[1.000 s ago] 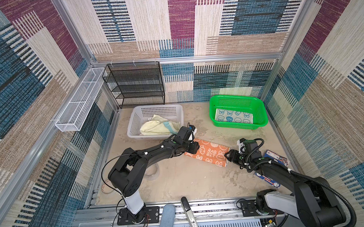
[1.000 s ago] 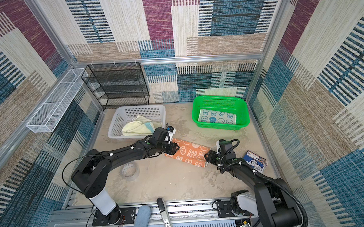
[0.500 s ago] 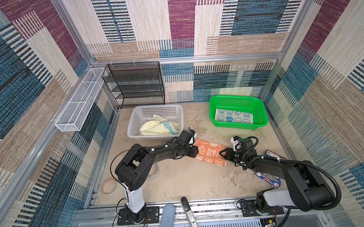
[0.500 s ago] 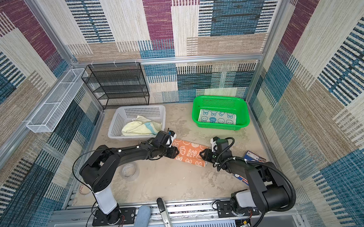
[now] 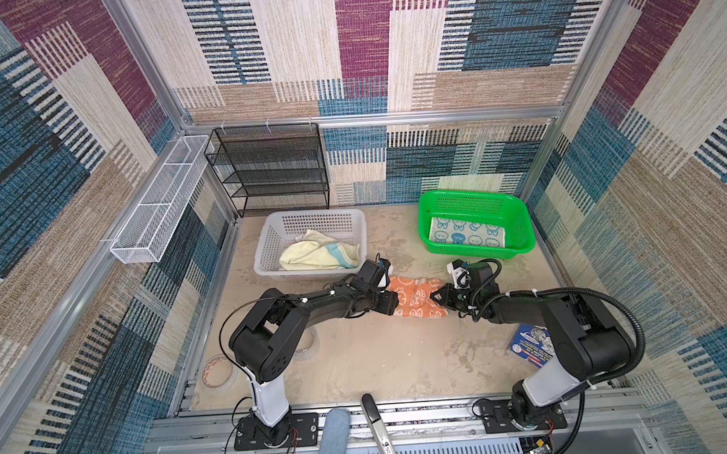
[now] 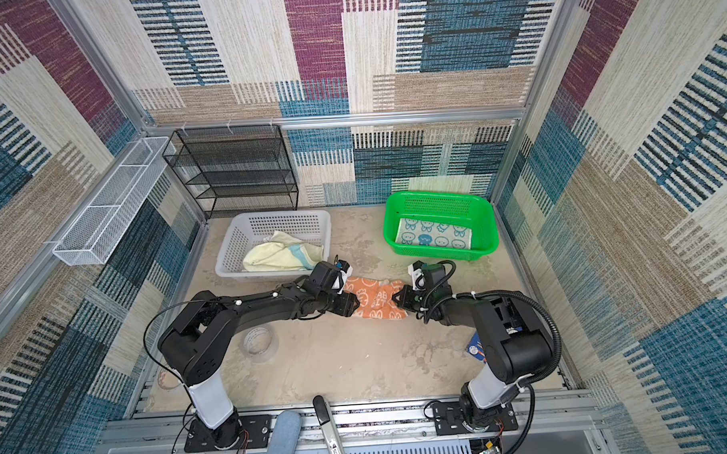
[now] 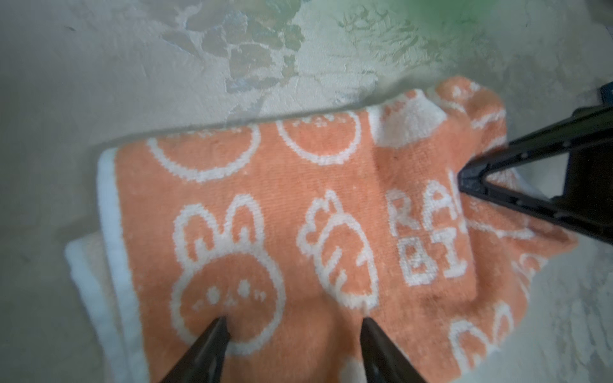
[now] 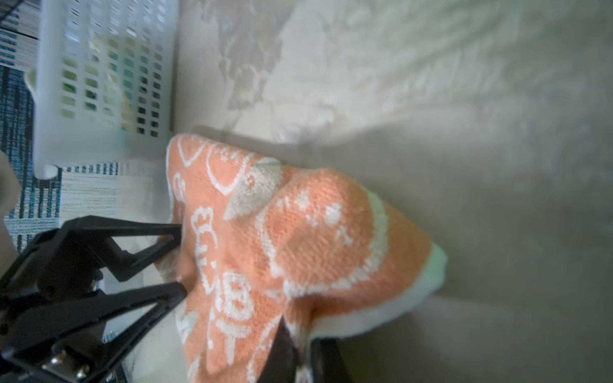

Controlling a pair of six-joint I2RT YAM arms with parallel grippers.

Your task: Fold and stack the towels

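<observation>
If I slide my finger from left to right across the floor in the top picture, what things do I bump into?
Brown tape roll → white basket → orange towel → blue box. The green basket overlaps the towel and the box sideways, so it is left out.

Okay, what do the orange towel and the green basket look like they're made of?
The orange towel looks like soft terry cloth, probably cotton: matte, fuzzy pile, white bunnies woven in. The green basket looks like moulded plastic: slightly glossy, thin walls with rows of holes.
</observation>
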